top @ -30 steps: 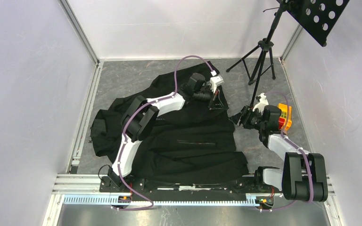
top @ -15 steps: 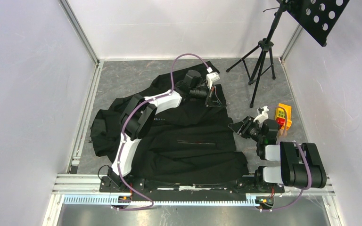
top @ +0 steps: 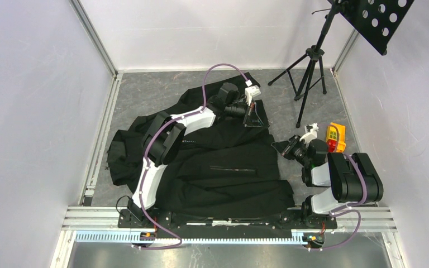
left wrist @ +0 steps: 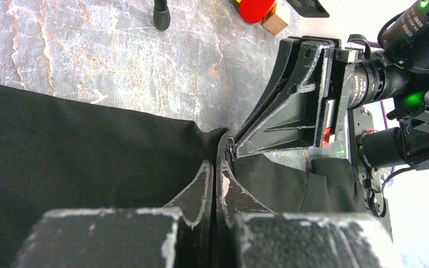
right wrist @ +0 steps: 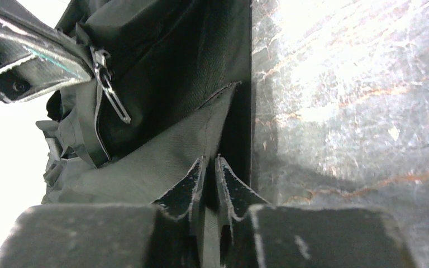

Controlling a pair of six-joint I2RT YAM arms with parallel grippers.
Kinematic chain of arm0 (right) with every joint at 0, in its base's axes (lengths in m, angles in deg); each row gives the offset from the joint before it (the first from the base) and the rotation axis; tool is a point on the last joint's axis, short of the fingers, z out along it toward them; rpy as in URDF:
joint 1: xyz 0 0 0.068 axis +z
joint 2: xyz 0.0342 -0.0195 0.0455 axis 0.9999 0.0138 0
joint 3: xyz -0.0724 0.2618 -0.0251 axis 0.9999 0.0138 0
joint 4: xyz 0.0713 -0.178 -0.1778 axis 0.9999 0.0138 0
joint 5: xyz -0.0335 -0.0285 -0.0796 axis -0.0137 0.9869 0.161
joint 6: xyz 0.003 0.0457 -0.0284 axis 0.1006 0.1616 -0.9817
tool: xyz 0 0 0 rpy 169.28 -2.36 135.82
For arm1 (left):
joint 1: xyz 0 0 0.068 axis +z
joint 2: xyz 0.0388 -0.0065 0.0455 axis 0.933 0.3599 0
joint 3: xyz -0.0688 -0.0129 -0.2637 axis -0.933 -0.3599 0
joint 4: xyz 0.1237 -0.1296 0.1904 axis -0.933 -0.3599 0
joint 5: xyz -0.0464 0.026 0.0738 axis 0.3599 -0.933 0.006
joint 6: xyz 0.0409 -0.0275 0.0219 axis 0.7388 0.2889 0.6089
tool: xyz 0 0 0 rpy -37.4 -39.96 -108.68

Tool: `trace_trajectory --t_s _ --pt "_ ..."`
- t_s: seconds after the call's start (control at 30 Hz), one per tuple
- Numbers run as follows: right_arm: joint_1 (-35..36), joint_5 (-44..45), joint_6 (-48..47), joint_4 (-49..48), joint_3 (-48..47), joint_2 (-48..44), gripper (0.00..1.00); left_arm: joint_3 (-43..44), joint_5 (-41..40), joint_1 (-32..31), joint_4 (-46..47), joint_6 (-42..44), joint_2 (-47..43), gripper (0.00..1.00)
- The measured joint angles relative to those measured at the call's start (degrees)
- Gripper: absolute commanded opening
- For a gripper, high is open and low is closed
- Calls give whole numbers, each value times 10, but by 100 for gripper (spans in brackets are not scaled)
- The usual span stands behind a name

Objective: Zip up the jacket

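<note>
The black jacket (top: 218, 167) lies spread on the grey floor. My left gripper (top: 250, 118) reaches to its far right part and is shut, pinching the fabric into a small peak. In the left wrist view the left gripper (left wrist: 217, 164) is shut at a fold of the jacket (left wrist: 89, 156). My right gripper (top: 280, 148) sits at the jacket's right edge. In the right wrist view the right gripper (right wrist: 210, 159) is shut on a flap of the jacket (right wrist: 162, 162). A zipper pull (right wrist: 111, 95) hangs beside the left fingers (right wrist: 33, 56).
A black tripod (top: 310, 72) stands at the back right, with a perforated black plate (top: 377, 19) on top. A yellow and red toy block (top: 335, 137) lies right of the right gripper. White walls enclose the floor (top: 145, 95) on three sides.
The right arm has shifted at the elbow. Its gripper came down at the jacket's edge and closed on the fabric. The left gripper shifted slightly left and stayed shut.
</note>
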Motion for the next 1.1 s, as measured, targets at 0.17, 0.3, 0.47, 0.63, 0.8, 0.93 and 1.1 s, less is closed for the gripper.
trace_trajectory --t_s 0.17,0.3,0.47,0.63,0.8,0.93,1.1 --pt "9 5 -22 -9 -23 25 0 7 13 0 -14 7 0 2" --pt "12 -33 -60 -17 -41 28 0 45 57 8 -77 55 2 2" --pt "30 -77 -102 -23 -37 -11 0 121 124 33 -190 149 13 2" --pt "56 -100 -130 -8 -28 -50 2 146 152 57 -263 214 17 2" --pt "56 -39 -132 65 -39 -49 18 139 147 55 -274 225 29 2" --pt "56 20 -101 79 -45 -19 26 88 142 50 -207 198 26 2" --pt "59 78 -40 62 -45 24 40 46 129 39 -151 153 26 2"
